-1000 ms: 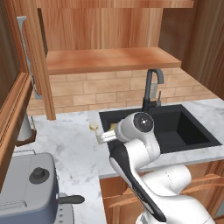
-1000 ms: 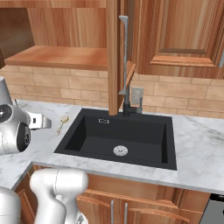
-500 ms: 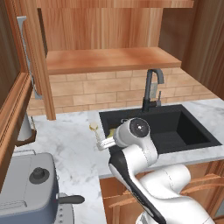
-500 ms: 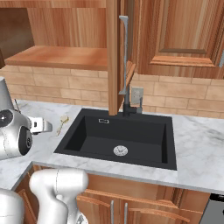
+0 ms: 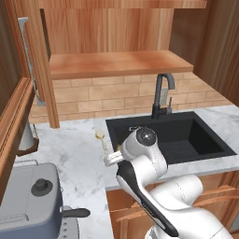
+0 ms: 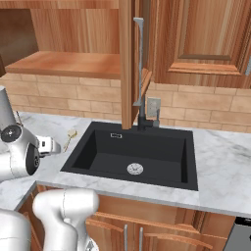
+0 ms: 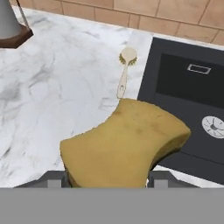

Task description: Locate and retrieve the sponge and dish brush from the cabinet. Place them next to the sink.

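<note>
Over the last second the arm's round white joint has drifted, over the left part of the sink (image 5: 186,135), slightly toward the camera and a little to the left in the left base view, and in the right base view the same joint has sunk lower along the left edge; the cameras themselves have not shifted.

In the hand view the sponge (image 7: 124,142) sits between the gripper (image 7: 106,177) fingers, which are clamped on its two sides, one dark tip at each lower corner. It is a thick yellowish-olive block with a mottled, slightly darker top face; its edges bow inward where it is pinched, giving it a waisted outline. It hangs over the white marble counter (image 7: 52,100), just left of the sink's black rim, with its far corner overlapping that rim from this angle.

The dish brush (image 7: 125,70) lies flat on the marble beyond the sponge, round cream head pointing toward the brick backsplash, thin pale handle running back toward the sponge, close beside the sink's left edge. In the left base view the brush (image 5: 101,138) shows as a small pale shape just beside the basin's left rim.

The cabinet (image 5: 116,60) stands above with its door swung open, its wooden shelf bare.
</note>
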